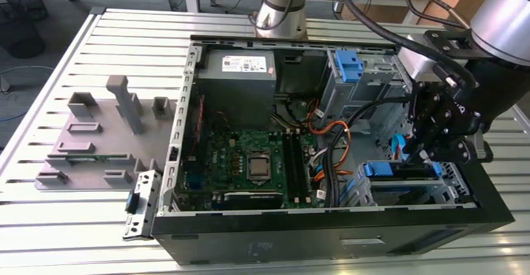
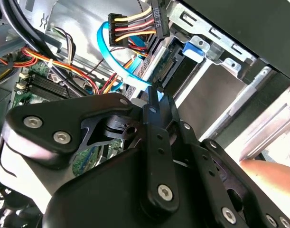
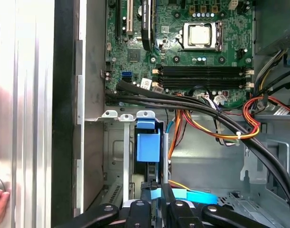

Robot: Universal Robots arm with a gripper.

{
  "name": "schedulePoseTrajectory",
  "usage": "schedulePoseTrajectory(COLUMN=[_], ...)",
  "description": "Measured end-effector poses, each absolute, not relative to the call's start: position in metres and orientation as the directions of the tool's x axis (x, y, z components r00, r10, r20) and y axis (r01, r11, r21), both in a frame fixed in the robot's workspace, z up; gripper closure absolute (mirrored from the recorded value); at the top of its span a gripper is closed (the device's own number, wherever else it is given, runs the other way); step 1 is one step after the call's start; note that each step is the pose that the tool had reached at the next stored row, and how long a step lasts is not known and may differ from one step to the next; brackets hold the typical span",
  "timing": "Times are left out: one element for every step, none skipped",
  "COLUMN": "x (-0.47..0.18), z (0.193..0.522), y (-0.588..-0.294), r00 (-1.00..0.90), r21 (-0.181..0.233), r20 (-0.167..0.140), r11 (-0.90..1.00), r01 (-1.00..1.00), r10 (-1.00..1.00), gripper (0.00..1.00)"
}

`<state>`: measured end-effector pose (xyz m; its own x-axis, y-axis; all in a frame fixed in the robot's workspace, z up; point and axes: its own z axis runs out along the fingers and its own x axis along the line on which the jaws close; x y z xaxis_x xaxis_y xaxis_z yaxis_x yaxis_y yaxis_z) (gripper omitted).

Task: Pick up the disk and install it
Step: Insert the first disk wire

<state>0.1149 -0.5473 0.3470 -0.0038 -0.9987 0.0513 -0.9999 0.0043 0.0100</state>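
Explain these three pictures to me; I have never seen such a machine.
This is one robot arm working over an open computer case lying on a slatted metal table. The exterior view watches the whole scene from off the arm. Both wrist views come from cameras riding on the arm, looking past its end effector into the case. Inside are a motherboard, a grey power supply and cables. The end effector hangs at the drive cage, by the disk in its blue carrier, which appears slotted into the cage. Whether it grips the disk, I cannot tell. A grey fixture lies on the table at the exterior view's left.
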Motion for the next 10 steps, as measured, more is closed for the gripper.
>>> schedulePoseTrajectory(x=[0.1149, 0.1149, 0.1149, 0.1149, 0.1149, 0.1149, 0.1149, 0.1149, 0.1154, 0.1164], z=[0.3489, 0.3508, 0.3526, 0.3535, 0.3535, 0.3535, 0.3535, 0.3535, 0.3536, 0.3537], y=[-0.5473, -0.5473, -0.5473, -0.5473, -0.5473, -0.5473, -0.5473, -0.5473, -0.5473, -0.5473], r00=[-0.004, -0.004, -0.004, -0.004, -0.004, -0.004, -0.004, -0.004, -0.004, -0.004], r21=[0.01, 0.01, 0.01, 0.01, 0.01, 0.01, 0.01, 0.01, 0.01, 0.01], r20=[0.051, 0.051, 0.051, 0.051, 0.051, 0.051, 0.051, 0.051, 0.051, 0.051], r11=[0.004, 0.004, 0.004, 0.004, 0.004, 0.004, 0.004, 0.004, 0.004, 0.004], r01=[-1.0, -1.0, -1.0, -1.0, -1.0, -1.0, -1.0, -1.0, -1.0, -1.0], r10=[-0.999, -0.999, -0.999, -0.999, -0.999, -0.999, -0.999, -0.999, -0.999, -0.999], gripper=[0.76, 0.76, 0.76, 0.76, 0.76, 0.76, 0.76, 0.76, 0.76, 0.76])
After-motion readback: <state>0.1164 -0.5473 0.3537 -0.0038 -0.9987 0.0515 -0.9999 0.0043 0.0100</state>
